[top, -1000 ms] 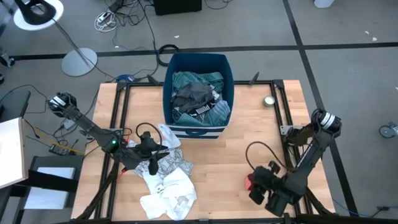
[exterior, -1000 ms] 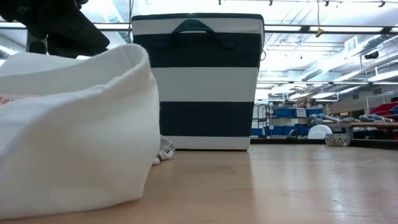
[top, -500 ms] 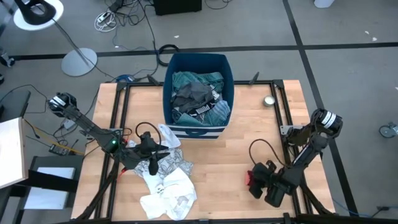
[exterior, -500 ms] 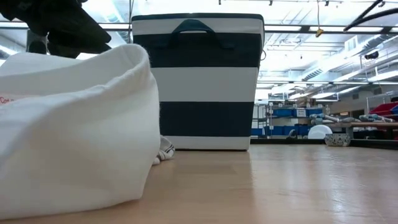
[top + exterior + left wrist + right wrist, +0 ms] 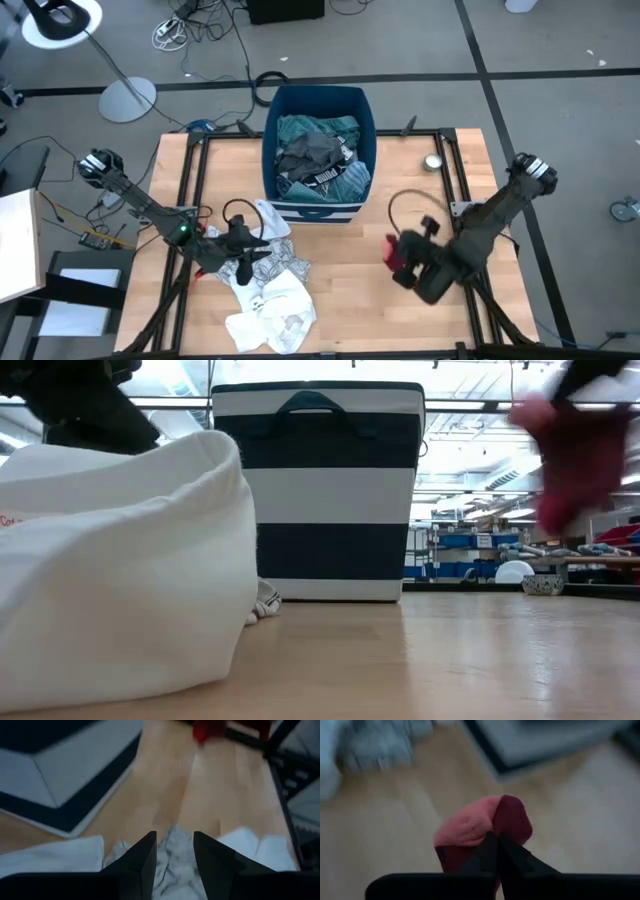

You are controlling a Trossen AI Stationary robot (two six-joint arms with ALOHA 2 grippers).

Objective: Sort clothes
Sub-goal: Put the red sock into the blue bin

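table (image 5: 340, 260): pale wood, smooth | red cloth (image 5: 480, 827): ribbed knit | bin (image 5: 318, 490): matt fabric

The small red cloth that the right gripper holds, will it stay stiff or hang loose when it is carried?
The small red fabric cloth will probably hang loose: it bunches softly around the shut right gripper. It seems light, since in the low view it dangles clear of the wooden table. It may sway while carried.
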